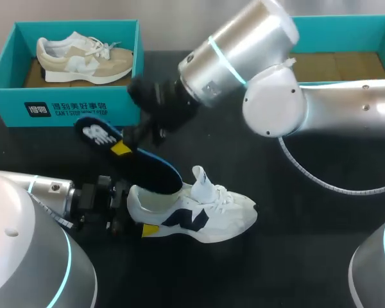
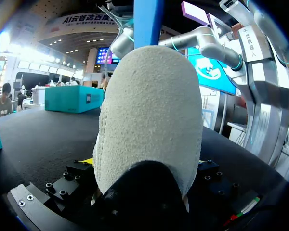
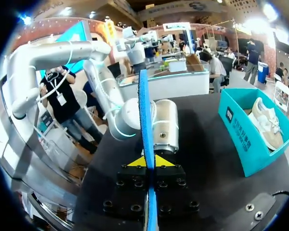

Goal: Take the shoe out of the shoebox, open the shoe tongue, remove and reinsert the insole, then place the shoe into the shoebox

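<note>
1. Teal cardboard shoebox [image 1: 64, 106], upper L of head view: beige sneaker [image 1: 83, 61] inside, on its sole.
2. Second teal box [image 1: 346, 25], upper R: brown floor shows, rest hidden by R arm [image 1: 346, 106].
3. White sneaker w/ navy logo [image 1: 205, 215] on black table [image 1: 308, 244], lower centre; L claw [image 2: 144, 163] clamps its heel.
4. R claw [image 3: 148, 162] pinches dark blue insole [image 1: 147, 165], toe end in the sneaker's opening.

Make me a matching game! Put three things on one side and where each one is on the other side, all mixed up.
Things:
1. white sneaker with a navy logo
2. blue foam insole
3. beige sneaker

Places:
A. lying in the teal cardboard shoebox
B. pinched in the right gripper
C. on the black table, heel in the left gripper

Pairs: 1-C, 2-B, 3-A
</note>
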### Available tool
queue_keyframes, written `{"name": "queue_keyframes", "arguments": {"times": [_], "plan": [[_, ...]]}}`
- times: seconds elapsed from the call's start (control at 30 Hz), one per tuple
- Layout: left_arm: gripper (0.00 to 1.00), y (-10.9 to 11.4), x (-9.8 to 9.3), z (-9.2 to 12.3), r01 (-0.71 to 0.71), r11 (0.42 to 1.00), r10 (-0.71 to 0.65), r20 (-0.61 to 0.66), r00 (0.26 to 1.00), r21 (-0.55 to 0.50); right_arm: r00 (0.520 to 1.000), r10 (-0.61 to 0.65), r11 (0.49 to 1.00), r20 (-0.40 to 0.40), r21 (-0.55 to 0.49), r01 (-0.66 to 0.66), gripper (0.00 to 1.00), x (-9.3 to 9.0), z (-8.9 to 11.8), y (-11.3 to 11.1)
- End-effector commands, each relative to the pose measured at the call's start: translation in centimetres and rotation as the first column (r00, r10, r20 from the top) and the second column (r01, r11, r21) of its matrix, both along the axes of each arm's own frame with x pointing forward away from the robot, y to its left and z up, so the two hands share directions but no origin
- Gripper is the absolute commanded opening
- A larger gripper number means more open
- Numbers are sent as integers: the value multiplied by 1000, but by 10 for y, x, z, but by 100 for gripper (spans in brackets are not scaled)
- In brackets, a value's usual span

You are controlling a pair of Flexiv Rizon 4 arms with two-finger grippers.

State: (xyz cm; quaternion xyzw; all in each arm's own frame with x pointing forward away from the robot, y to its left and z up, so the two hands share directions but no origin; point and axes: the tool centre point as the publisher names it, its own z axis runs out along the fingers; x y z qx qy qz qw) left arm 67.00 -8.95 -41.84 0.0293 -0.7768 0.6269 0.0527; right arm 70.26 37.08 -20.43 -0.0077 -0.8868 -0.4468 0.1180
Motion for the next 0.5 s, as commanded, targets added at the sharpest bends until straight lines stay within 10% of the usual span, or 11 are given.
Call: {"name": "queue_keyframes", "arguments": {"times": [0.03,0.5], "plan": [[0,0,2,-5,-2,1000,2,0,1000,1,1000,-31,996,-7,89,31,0,-7,-1,-23],[0,0,2,-5,-2,1000,2,0,1000,1,996,-68,981,58,185,56,0,-1,21,-22]]}}
